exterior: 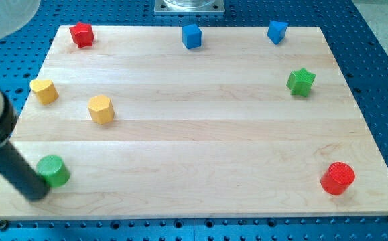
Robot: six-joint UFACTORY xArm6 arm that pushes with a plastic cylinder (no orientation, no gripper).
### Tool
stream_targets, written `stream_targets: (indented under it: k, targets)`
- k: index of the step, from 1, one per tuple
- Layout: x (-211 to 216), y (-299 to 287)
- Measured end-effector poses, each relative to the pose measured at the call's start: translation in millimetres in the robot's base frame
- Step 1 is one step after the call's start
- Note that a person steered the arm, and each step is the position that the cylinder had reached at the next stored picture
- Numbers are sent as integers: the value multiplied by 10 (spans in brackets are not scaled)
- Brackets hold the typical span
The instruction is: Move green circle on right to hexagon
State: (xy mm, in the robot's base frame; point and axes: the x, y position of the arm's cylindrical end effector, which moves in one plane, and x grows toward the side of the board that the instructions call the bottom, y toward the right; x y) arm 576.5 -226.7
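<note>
My tip [37,194] apparently touching green cylinder [53,171]

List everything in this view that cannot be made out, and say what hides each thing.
- My tip: its very end sits against the green circle at that block's left; actual contact is not clear.
- Rod's upper part: cut off by the view's left edge and blurred.
- Metal base at the view's top: cut off by the top edge.
- Yellow block near the left edge: exact shape unclear from this angle.
</note>
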Motion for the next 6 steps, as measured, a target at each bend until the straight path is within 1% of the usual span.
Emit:
stream_targets:
  k: [1, 2, 3, 4, 5, 6]
  targets:
    - [-619, 15]
    - [-726, 144]
    - [-217, -56]
    - [409, -125]
    - [404, -73]
    - [-346, 487]
